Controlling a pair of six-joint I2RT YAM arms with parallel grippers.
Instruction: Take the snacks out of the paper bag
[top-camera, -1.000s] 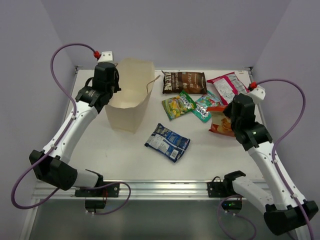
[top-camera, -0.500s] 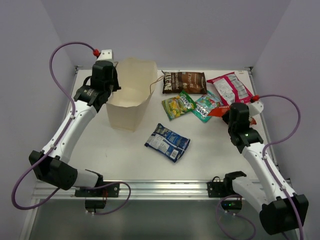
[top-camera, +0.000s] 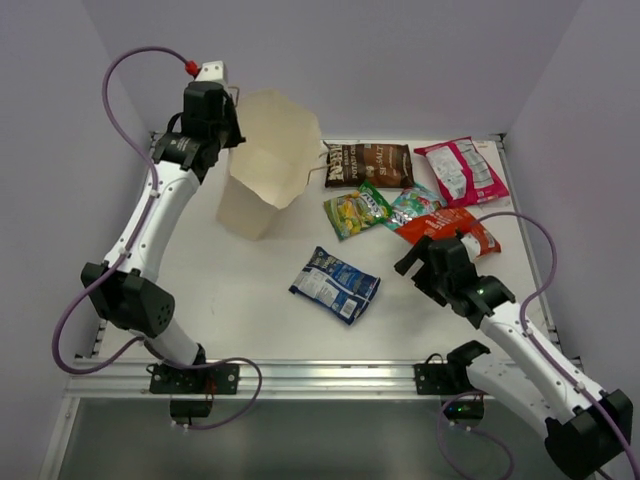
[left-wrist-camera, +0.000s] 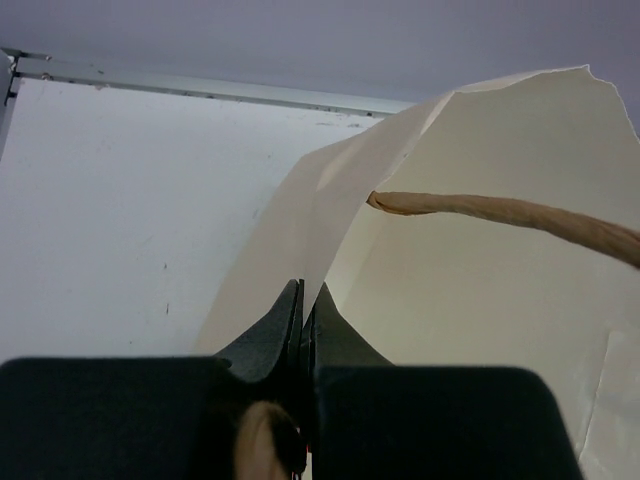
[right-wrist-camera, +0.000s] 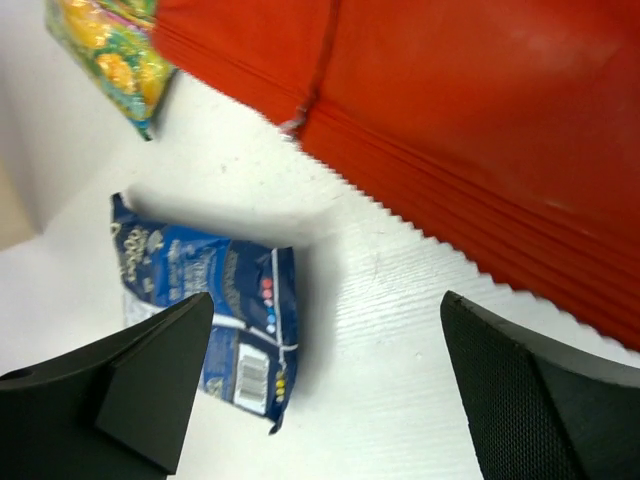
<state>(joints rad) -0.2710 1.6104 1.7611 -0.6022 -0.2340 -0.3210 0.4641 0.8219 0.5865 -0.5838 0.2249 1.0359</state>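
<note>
1. At the near right, the right gripper (right-wrist-camera: 330, 345) hangs over the table (top-camera: 240, 300), jaws spread wide and holding nothing.
2. The blue-and-white packet (top-camera: 335, 284) lies mid-table, and the orange-red packet (top-camera: 447, 226) lies just beyond that gripper.
3. Farther off lie the yellow-green packet (top-camera: 355, 211), teal-green packet (top-camera: 412, 208), dark brown packet (top-camera: 368, 165) and pink-and-white packet (top-camera: 461, 172).
4. At the far left, the left gripper (left-wrist-camera: 303, 310) pinches the rim of the tilted paper bag (top-camera: 265, 170).

Paper bag (top-camera: 262, 170) left, snacks (top-camera: 360, 212) right.
Bag at far left of table (top-camera: 230, 300); five clustered far right, lone packet (top-camera: 335, 284) nearer, toward the middle.

White arm links (top-camera: 150, 225), black joints (top-camera: 135, 300), purple cables (top-camera: 145, 49), red connectors (top-camera: 189, 67)
</note>
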